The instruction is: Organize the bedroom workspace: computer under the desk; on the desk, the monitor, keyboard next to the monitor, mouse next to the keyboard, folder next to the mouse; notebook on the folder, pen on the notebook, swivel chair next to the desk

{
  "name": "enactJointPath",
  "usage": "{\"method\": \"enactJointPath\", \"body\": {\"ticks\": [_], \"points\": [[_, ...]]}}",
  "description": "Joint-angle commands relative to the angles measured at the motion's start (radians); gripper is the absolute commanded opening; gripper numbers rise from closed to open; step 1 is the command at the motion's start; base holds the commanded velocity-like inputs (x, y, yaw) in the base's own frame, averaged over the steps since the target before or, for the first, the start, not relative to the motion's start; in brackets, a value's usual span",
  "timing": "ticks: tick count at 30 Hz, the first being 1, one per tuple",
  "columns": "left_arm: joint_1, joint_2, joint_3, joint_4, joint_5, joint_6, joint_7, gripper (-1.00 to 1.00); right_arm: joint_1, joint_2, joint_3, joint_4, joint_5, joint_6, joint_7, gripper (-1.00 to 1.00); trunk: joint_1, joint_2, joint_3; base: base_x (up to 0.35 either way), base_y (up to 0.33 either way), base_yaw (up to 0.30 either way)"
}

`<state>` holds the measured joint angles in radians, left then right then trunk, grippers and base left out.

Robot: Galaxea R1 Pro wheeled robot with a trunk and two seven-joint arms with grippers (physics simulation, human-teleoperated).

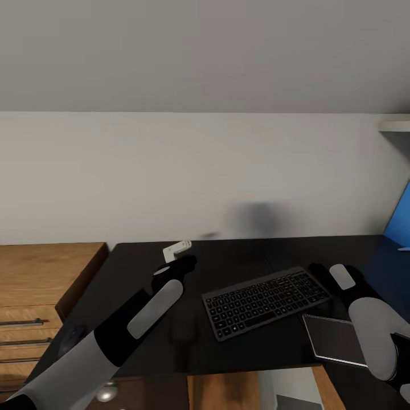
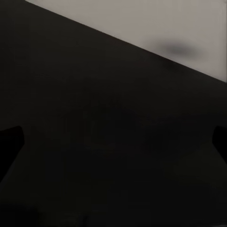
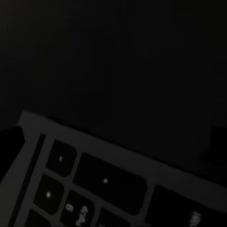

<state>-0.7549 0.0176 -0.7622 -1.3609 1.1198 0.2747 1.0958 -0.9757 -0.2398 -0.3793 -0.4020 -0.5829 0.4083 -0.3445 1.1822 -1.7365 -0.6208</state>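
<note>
The bench point(image 1: 239, 347) is black and plain. The keyboard point(image 1: 266, 302) is dark grey with black keys and small white legends; the right wrist view shows the same grey frame point(image 3: 28, 151) and black keys. The folder point(image 1: 336, 340) is dark grey with a pale edge. The monitor point(image 1: 398, 219) screen is bright blue. The small object point(image 1: 177, 249) near the wall is white. The arms are black with light grey panels. The drawer unit point(image 1: 40, 285) is brown woodgrain with dark grey handles. The wall point(image 1: 199, 171) is off-white.
</note>
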Motion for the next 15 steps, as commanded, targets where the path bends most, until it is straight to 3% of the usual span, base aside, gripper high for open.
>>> {"method": "enactJointPath", "body": {"ticks": [1,15], "points": [[-0.001,0.001,-0.002,-0.001,0.002,0.008,0.006,1.00,0.000,0.001,-0.004,0.015,-0.026,0.004,-0.010,1.00,0.000,0.000,-0.001,0.000,0.057,0.000],[-0.001,0.001,-0.003,-0.001,0.003,0.008,0.006,1.00,0.000,0.001,-0.004,0.015,-0.026,0.004,-0.010,1.00,0.000,0.000,-0.001,-0.063,0.102,0.000]]}}
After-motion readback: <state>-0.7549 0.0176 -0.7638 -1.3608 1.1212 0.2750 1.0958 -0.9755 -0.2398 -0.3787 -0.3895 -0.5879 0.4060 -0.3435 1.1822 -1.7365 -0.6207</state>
